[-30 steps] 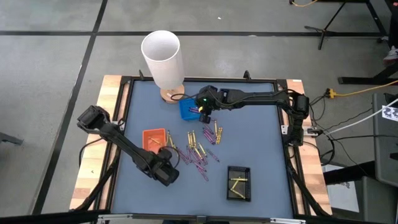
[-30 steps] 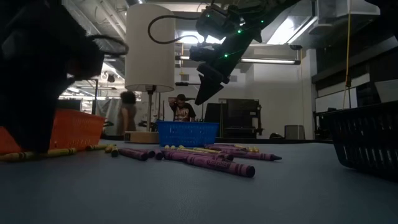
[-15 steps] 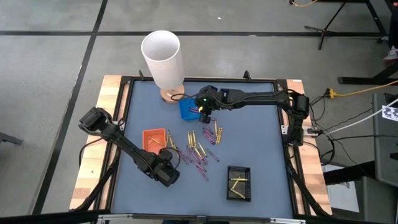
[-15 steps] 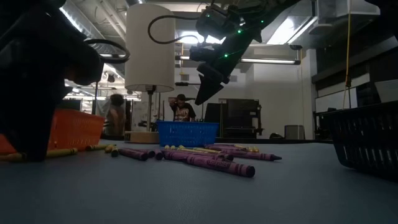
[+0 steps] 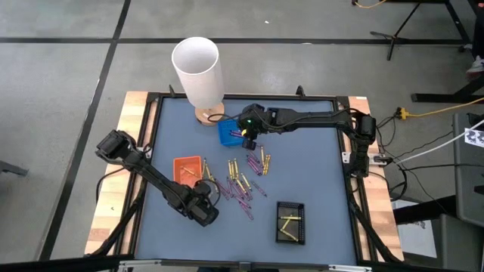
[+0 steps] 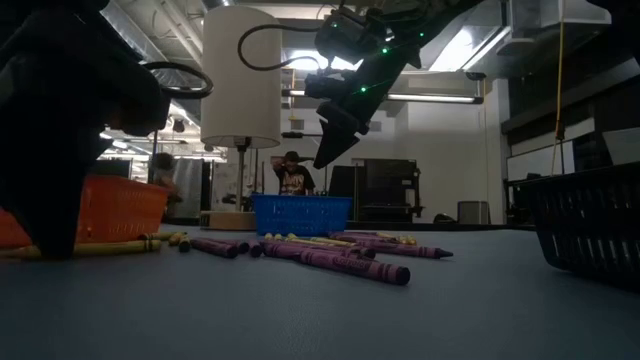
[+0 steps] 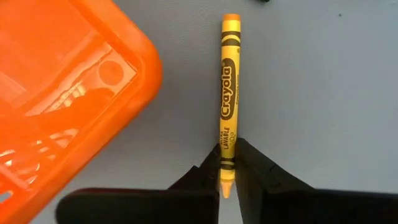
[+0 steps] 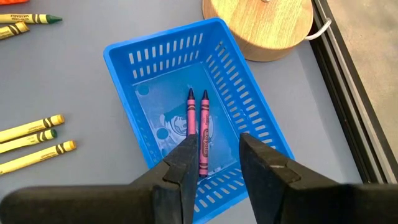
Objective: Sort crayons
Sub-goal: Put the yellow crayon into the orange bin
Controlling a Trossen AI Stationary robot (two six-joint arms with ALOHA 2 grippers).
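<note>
An orange-gold crayon [image 7: 228,99] lies flat on the grey table beside the orange tray [image 7: 56,93]. My left gripper [image 7: 226,177] is shut on it; it shows as a dark mass at the left of the low view [image 6: 55,235]. My right gripper [image 8: 217,165] hangs open over the blue tray [image 8: 186,81], in which two purple crayons [image 8: 197,124] lie. Its fingers hold nothing. Loose yellow and purple crayons [image 5: 242,181] lie scattered mid-table. My left gripper pinches the orange-gold crayon near its pointed end [image 7: 227,163] between its two fingers, one on each long side. The fingers come from above, pointing down. The crayon lies flat on the table, its flat end [image 7: 231,18] pointing away from the fingers.
A white cylinder on a round wooden base [image 5: 198,72] stands at the far edge next to the blue tray. A black tray [image 5: 290,222] with a few yellow crayons sits near the front right. People stand in the room beyond the table [image 6: 292,178].
My left gripper has shut on the orange-gold crayon without leaving its place. In the low view the crayon has shifted a little along the table. My right gripper has kept still over the blue tray.
</note>
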